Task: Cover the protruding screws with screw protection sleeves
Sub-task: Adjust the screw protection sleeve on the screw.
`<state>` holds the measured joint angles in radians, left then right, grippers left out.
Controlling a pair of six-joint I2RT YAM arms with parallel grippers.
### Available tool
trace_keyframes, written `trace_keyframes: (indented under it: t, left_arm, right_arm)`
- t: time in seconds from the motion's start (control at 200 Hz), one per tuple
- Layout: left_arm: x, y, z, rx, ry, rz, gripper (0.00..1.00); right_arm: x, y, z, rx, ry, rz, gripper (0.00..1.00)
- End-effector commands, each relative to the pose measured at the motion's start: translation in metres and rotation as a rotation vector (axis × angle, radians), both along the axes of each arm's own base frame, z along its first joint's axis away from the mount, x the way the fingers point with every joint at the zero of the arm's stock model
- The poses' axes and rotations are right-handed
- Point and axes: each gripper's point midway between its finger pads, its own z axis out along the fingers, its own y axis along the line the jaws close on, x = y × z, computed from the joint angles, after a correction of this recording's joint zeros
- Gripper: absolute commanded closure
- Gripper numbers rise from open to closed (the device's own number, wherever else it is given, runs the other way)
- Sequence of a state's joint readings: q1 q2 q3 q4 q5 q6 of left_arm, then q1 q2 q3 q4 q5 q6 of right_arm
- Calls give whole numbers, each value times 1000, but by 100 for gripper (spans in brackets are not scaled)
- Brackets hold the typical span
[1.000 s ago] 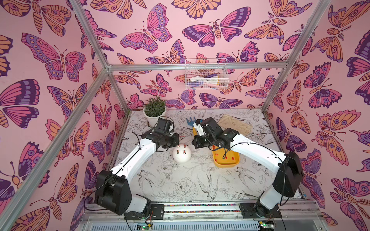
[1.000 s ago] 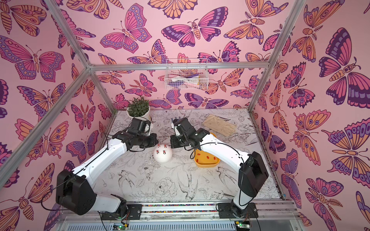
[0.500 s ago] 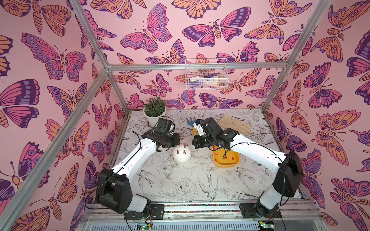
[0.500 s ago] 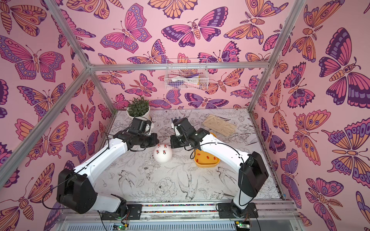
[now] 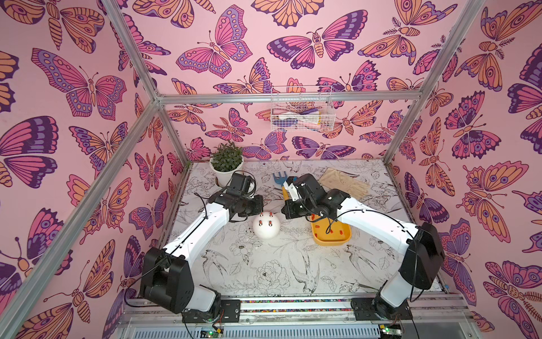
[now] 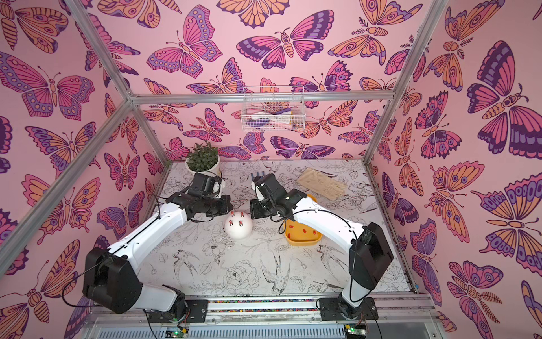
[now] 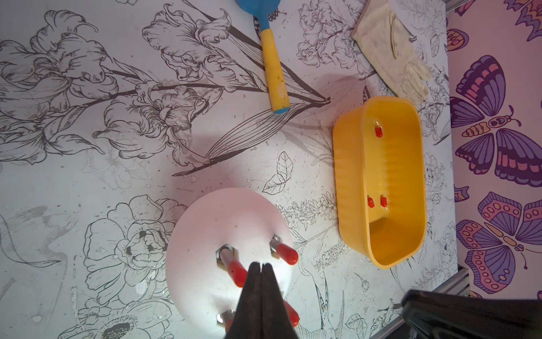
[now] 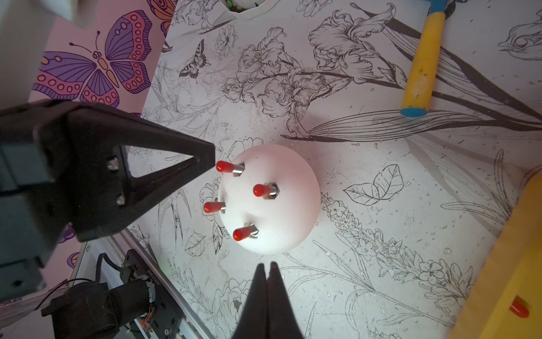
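Observation:
A white dome (image 5: pixel 266 232) (image 6: pixel 238 230) (image 8: pixel 281 211) sits mid-table. Four protruding screws stick up from it, and each carries a red screw protection sleeve (image 8: pixel 224 166) (image 8: pixel 259 190) (image 8: pixel 210 207) (image 8: pixel 240 234). My left gripper (image 7: pixel 260 265) (image 5: pixel 262 209) is shut and empty. Its tip hovers right beside the sleeve (image 7: pixel 237 269) on the dome's far-left screw. My right gripper (image 8: pixel 267 265) (image 5: pixel 284 212) is also shut and empty, just off the dome's right side. Loose sleeves (image 7: pixel 378 132) (image 7: pixel 371 202) lie in the yellow tray (image 7: pixel 349 176) (image 5: pixel 331 243) to the right of the dome.
A blue garden fork with a yellow handle (image 5: pixel 281 185) (image 7: pixel 274 67) lies behind the dome. A beige glove (image 5: pixel 343 182) lies at the back right and a potted plant (image 5: pixel 227 164) stands at the back left. A wire basket (image 5: pixel 300 110) hangs on the back wall.

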<state>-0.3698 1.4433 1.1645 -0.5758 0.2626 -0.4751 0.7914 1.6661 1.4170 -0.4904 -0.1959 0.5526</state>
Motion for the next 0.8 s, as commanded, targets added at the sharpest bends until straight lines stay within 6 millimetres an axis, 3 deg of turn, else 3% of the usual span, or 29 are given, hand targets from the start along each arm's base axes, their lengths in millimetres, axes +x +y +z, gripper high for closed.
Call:
trace_keyframes:
  t: [0.0,0.797]
  left_arm:
    - [-3,-1,-14,17,30,-19,100]
    - [-8,5,-31,48,64,-7,100]
  right_arm:
    - [-2,-5,2,0,8,-8,94]
    - [-4,-6,2,1,6,-7,94]
